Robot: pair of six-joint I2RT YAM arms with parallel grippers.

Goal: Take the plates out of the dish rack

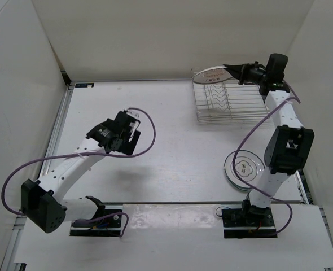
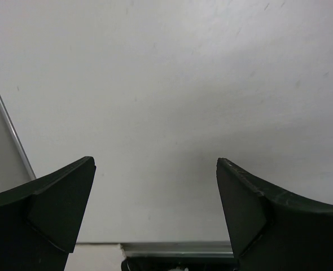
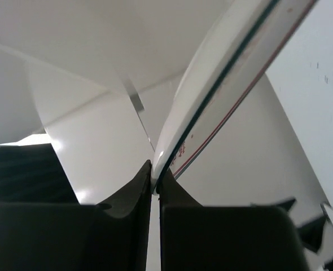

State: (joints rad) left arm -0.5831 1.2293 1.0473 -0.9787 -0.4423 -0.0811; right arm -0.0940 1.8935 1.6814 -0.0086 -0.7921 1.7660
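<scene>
The silvery wire dish rack (image 1: pixel 228 104) stands at the far right of the table. My right gripper (image 1: pixel 229 72) is shut on the rim of a white plate (image 1: pixel 210 74), holding it tilted over the rack's far left end. In the right wrist view the fingertips (image 3: pixel 145 175) pinch the plate's edge (image 3: pixel 223 73), which carries thin dark and red lines. A white plate with a black ring and a centre drawing (image 1: pixel 244 167) lies flat on the table near the right arm, apparently on top of another. My left gripper (image 1: pixel 131 127) is open and empty over the bare left-middle of the table (image 2: pixel 155 169).
White walls enclose the table on the left, back and right. A metal rail (image 1: pixel 59 118) runs along the left edge. Purple cables loop from both arms. The right arm's elbow (image 1: pixel 290 148) hangs beside the plates lying on the table.
</scene>
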